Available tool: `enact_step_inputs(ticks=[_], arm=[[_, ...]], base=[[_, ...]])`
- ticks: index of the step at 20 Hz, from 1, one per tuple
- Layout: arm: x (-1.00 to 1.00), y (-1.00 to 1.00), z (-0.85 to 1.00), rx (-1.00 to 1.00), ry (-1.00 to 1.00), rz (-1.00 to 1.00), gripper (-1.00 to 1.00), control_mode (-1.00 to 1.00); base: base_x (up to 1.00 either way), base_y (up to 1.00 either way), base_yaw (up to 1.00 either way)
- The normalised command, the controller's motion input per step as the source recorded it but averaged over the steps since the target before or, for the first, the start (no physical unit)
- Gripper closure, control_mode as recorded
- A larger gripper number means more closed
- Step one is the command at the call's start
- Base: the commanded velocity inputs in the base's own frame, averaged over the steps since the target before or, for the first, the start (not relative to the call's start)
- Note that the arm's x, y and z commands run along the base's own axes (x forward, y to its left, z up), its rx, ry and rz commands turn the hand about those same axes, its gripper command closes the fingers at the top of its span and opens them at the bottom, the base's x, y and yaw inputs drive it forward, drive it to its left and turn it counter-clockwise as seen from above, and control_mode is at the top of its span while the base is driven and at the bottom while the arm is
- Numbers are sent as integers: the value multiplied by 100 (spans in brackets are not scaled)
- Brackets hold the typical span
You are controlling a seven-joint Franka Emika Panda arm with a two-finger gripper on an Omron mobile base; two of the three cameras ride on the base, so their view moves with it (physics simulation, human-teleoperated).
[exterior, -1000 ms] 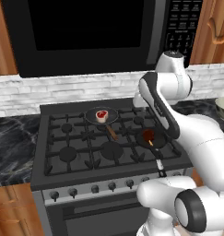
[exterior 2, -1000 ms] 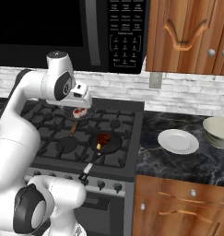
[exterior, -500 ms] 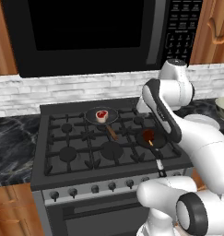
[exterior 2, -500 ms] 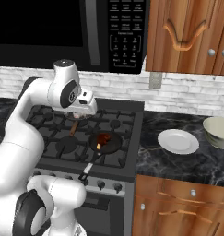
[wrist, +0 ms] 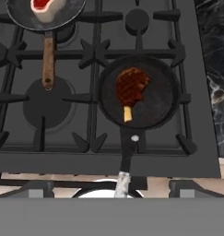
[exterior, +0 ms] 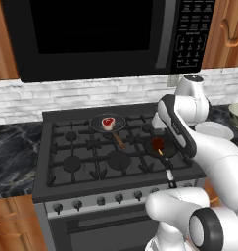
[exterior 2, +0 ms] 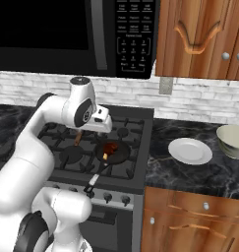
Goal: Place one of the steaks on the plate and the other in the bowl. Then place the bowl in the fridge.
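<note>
hand view looks straight down on the stove (wrist: 145, 41), and the gripper's own fingers are visible at its bottom edge, left and right, standing wide open. nothing is carried beneath the hand. just past centre toward 3 o'clock sits the black frying pan (wrist: 164, 97) with the dark reddish-brown steak (wrist: 131, 87) lying flat in it, a small yellowish bit at the steak's 6 o'clock end; the pan's handle runs down to 6 o'clock. at 11 o'clock, the grey pan (wrist: 21, 16) with a wooden handle holds the bright red steak (wrist: 45, 6), its pale fat edge showing.

in the right base view the arm bends over the burners, with the wrist above the dark steak's pan (exterior 2: 119, 154). the white plate (exterior 2: 190, 150) lies on the dark marble counter (exterior 2: 185, 174) at 3 o'clock of the stove, bare, and the pale bowl (exterior 2: 234, 141) stands just beyond it at the frame's right edge, apart from the plate.

in the left base view the red steak (exterior: 108, 122) sits at the stove's back, at 10 o'clock of the dark one.
</note>
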Motion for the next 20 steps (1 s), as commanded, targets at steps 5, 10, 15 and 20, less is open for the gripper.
enact_step_inputs(ticks=[5,10,15,20], arm=[[1,-15,-56,0,3,0,-100,-100],[21,-1,-55,0,4,0,-100,-100],[32,-11,-35,1,3,0,-100,-100],[35,-15,-28,2,1,0,-100,-100]], base=[[0,0,0],[0,0,0],[0,0,0],[0,0,0]])
